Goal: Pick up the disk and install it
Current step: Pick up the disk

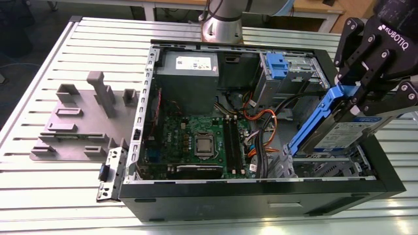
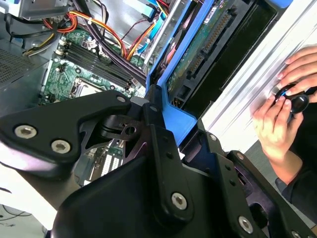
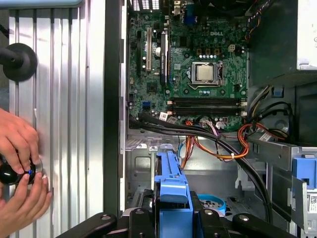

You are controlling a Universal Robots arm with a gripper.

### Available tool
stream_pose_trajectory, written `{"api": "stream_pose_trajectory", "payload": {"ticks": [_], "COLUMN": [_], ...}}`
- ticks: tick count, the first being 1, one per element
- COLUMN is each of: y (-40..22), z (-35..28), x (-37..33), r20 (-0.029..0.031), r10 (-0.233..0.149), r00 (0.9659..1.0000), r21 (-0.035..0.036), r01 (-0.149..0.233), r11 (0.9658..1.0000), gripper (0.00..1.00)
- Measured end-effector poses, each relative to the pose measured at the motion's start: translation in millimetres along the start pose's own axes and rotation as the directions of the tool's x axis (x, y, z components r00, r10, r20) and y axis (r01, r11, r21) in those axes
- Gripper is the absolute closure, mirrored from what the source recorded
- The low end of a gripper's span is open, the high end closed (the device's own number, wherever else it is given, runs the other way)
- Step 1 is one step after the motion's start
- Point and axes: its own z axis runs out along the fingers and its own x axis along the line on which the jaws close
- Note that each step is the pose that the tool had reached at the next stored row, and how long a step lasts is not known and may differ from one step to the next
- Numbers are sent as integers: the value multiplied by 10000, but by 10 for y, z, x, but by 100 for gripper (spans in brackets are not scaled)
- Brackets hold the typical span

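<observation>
The disk (image 1: 343, 136), a silver drive with a blue-and-white label in a blue carrier rail, hangs tilted over the metal drive cage (image 1: 326, 169) at the front corner of the open computer case (image 1: 261, 196), on the exterior view's right. My gripper (image 1: 358, 95) is shut on the disk's upper end, on the blue rail. In the second wrist view the black fingers (image 2: 163, 148) clamp the blue rail and the disk's (image 2: 198, 49) green circuit side shows beyond them. The first wrist view has the rail's blue end (image 3: 172, 186) poised above the cage floor.
Orange and black cables (image 1: 261, 117) run beside the cage. The motherboard (image 1: 196, 142) lies mid-case and a blue latch (image 1: 277, 66) sits on the upper bay. A grey slotted holder block (image 1: 78, 122) stands on the slatted table. A person's hands (image 3: 20, 153) rest on a black knob beside the case.
</observation>
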Motion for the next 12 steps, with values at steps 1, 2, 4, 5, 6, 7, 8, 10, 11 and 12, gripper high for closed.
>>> {"api": "stream_pose_trajectory", "payload": {"ticks": [1,2,4,5,6,7,8,10,11,12], "y": [0,-1,-1,-1,-2,-2,-3,-5,-5,-6], "z": [4,8,16,20,23,27,32,41,45,49], "x": [0,0,0,0,0,0,0,1,1,1], "r20": [0,0,0,0,0,0,0,1,0,0], "r10": [0,0,0,1,0,1,1,1,1,1], "r00": [10000,10000,10000,10000,10000,10000,10000,10000,10000,10000], "r21": [0,0,0,0,0,0,0,0,0,0], "r01": [0,0,0,-1,0,-1,-1,-1,-1,-1], "r11": [10000,10000,10000,10000,10000,10000,10000,10000,10000,10000], "gripper": [64,64,64,64,64,64,64,64,64,64]}}
